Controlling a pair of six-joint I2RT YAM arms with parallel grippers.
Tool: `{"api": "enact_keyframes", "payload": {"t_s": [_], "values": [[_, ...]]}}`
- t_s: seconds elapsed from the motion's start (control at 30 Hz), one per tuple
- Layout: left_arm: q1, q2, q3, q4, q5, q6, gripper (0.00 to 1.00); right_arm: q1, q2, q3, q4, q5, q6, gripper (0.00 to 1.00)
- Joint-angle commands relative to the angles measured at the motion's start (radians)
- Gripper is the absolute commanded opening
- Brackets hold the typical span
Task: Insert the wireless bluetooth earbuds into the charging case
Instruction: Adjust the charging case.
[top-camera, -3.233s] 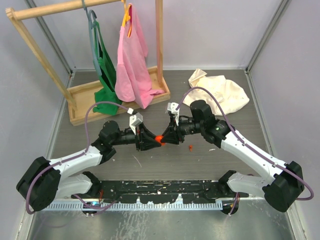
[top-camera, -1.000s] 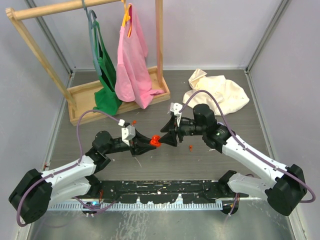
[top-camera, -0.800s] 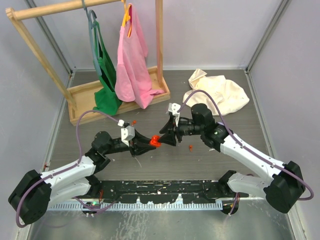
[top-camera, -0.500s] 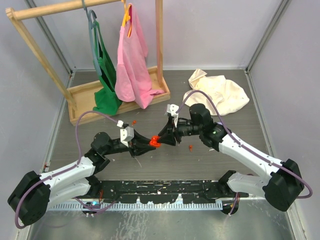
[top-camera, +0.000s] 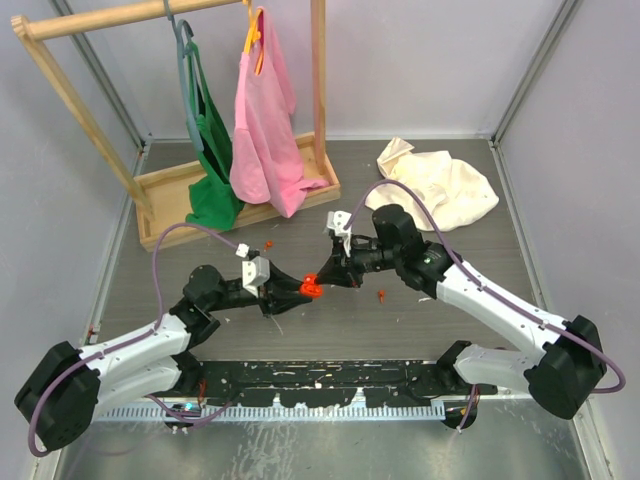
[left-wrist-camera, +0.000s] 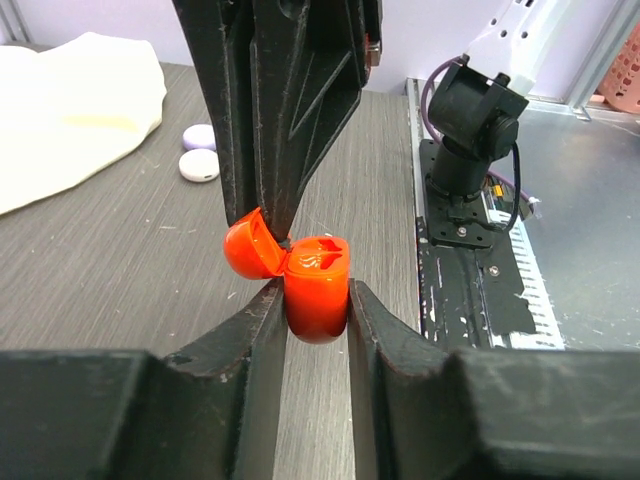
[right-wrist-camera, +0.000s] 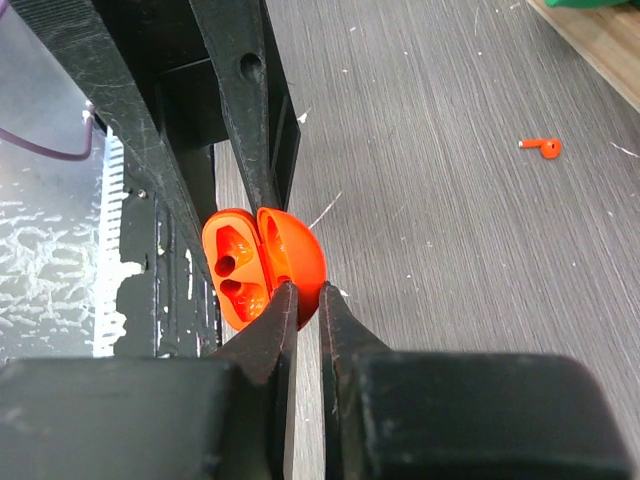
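Left gripper (left-wrist-camera: 316, 300) is squeezing the body of the orange charging case (left-wrist-camera: 318, 280) from both sides, opening facing up in its own wrist view. Right gripper (right-wrist-camera: 303, 296) has its fingers clamped together on the flipped-open case lid (right-wrist-camera: 297, 250). I think it's only got the rim, since the view past the fingers is tight. Both sockets (right-wrist-camera: 228, 265) look empty, so no earbuds are in yet. One red earbud (right-wrist-camera: 545, 148) is lying on the table (right-wrist-camera: 450, 250), well away from the case, out toward the wooden rack. A second red earbud (top-camera: 381, 295) sits on the table near the right arm's wrist.

So the step right now looks like getting the lid fully open. To do it well, I'd keep the left squeeze firm and low on the body so the case can't spin. Swing the lid around its hinge instead of tugging straight out, or the whole case could slip out of the left fingers. Once it stays open by itself, let go and fetch an earbud, stem first into a socket.

Compared to a second ago, the right fingers were spread and just beside the case, and now they've closed on the lid. The left grip hasn't changed.
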Motion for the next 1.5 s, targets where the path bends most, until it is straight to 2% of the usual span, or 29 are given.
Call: {"api": "enact_keyframes", "payload": {"t_s": [0.0, 0.13, 0.27, 0.5, 0.6, 0.7, 0.83, 1.07, 1.47], "values": [[0.001, 0.002, 0.028, -0.023, 0.004, 0.051, 0.33, 0.021, -0.012, 0.107, -0.089, 0.039, -0.054, 0.04], [0.001, 0.02, 0.039, -0.036, 0.013, 0.051, 0.42, 0.053, -0.011, 0.146, -0.147, 0.102, -0.081, 0.03], [0.0, 0.027, 0.042, -0.045, 0.013, 0.051, 0.54, 0.112, -0.008, 0.19, -0.202, 0.234, -0.115, 0.02], [0.0, -0.002, 0.037, -0.055, 0.0, 0.036, 0.71, 0.243, -0.016, 0.226, -0.254, 0.551, -0.157, 0.01], [0.0, -0.014, 0.032, -0.047, -0.02, 0.016, 0.79, 0.327, -0.014, 0.235, -0.264, 0.734, -0.18, 0.01], [0.0, -0.01, 0.025, -0.017, -0.035, -0.017, 0.84, 0.396, -0.007, 0.242, -0.269, 0.891, -0.208, 0.01], [0.0, 0.011, 0.018, 0.018, -0.051, -0.052, 0.84, 0.459, -0.005, 0.237, -0.253, 1.048, -0.232, 0.01], [0.001, 0.04, 0.001, 0.087, -0.094, -0.081, 0.79, 0.535, 0.022, 0.235, -0.236, 1.187, -0.264, 0.01], [0.001, 0.101, 0.011, 0.201, -0.087, -0.107, 0.67, 0.606, 0.075, 0.243, -0.204, 1.289, -0.277, 0.01]]}}
